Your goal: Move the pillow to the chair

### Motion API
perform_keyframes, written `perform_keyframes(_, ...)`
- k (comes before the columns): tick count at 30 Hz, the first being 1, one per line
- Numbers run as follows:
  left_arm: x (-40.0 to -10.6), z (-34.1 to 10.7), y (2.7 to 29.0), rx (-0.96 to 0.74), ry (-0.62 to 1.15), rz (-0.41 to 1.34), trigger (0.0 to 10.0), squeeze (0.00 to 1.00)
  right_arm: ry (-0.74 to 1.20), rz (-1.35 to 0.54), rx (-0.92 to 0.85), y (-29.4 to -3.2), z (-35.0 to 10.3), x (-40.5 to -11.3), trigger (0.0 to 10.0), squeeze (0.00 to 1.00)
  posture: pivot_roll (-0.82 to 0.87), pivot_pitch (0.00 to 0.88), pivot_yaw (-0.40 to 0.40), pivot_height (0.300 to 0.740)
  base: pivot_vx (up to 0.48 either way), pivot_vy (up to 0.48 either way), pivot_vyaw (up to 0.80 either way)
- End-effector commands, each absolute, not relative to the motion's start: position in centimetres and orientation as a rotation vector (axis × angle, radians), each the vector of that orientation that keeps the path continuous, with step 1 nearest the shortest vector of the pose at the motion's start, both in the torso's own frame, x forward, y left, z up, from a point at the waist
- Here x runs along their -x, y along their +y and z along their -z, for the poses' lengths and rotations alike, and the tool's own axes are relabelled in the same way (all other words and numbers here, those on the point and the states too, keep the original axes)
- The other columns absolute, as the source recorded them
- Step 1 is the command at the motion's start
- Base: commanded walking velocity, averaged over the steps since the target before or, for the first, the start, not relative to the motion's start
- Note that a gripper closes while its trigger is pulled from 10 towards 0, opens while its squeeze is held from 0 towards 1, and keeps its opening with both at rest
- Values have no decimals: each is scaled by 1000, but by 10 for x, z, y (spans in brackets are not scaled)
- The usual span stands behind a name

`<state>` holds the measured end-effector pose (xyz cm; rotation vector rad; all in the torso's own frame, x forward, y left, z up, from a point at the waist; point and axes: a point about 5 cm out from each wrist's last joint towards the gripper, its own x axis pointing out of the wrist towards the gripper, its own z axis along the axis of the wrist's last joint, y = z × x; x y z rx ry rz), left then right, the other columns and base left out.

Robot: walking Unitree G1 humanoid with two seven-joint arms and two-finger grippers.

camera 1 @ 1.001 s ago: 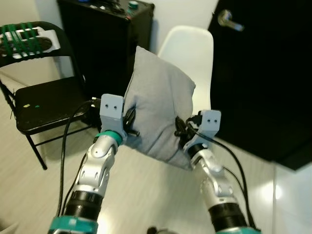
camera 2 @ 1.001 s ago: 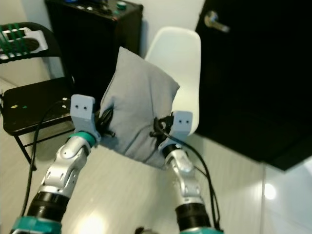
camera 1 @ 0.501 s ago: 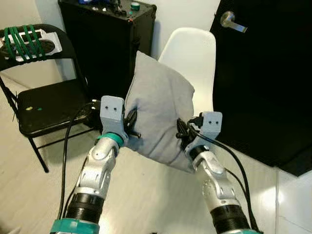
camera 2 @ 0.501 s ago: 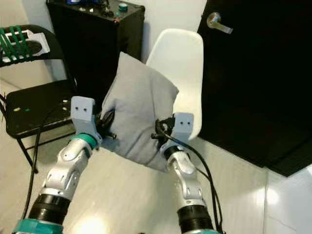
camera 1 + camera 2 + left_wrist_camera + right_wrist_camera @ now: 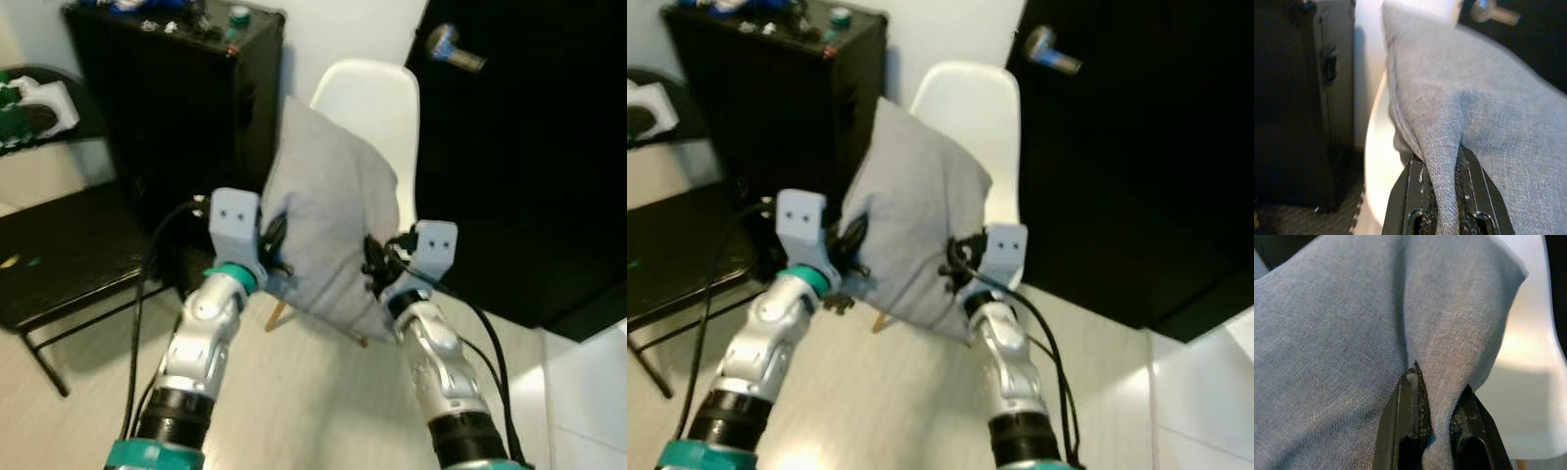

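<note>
A grey fabric pillow hangs in the air between my two arms, in front of a white shell chair. My left gripper is shut on the pillow's left edge; in the left wrist view a fold of the pillow is pinched between the black fingers. My right gripper is shut on the pillow's right edge, with cloth of the pillow squeezed between its fingers. The pillow covers most of the chair's seat and lower back.
A black equipment case stands left of the white chair. A black folding chair sits at the far left. A dark door with a metal handle fills the right. Pale floor lies below.
The camera has come closer to the white chair and shifted right, so the folding chair has slid toward the left edge. Both grippers keep the same hold on the pillow.
</note>
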<state>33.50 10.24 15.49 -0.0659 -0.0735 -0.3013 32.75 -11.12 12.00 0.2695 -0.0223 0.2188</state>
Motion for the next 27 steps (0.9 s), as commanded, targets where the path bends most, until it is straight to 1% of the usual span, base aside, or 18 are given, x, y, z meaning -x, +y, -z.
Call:
perform_keyframes(1, -335, -162, 96, 75, -110, 329, 10000, 0, -35, -261, -254, -103, -123, -327, 10000, 0, 56, 16, 4, 740, 375, 0, 0)
perform_keyframes(15, -334, -161, 94, 78, -109, 340, 10000, 0, -31, -257, -249, -104, -121, -326, 10000, 0, 55, 19, 10, 740, 374, 0, 0)
perform_keyframes(27, -333, -160, 93, 80, -105, 349, 10000, 0, -2, -252, -211, -107, -116, -326, 10000, 0, 50, 17, 5, 740, 367, 0, 0)
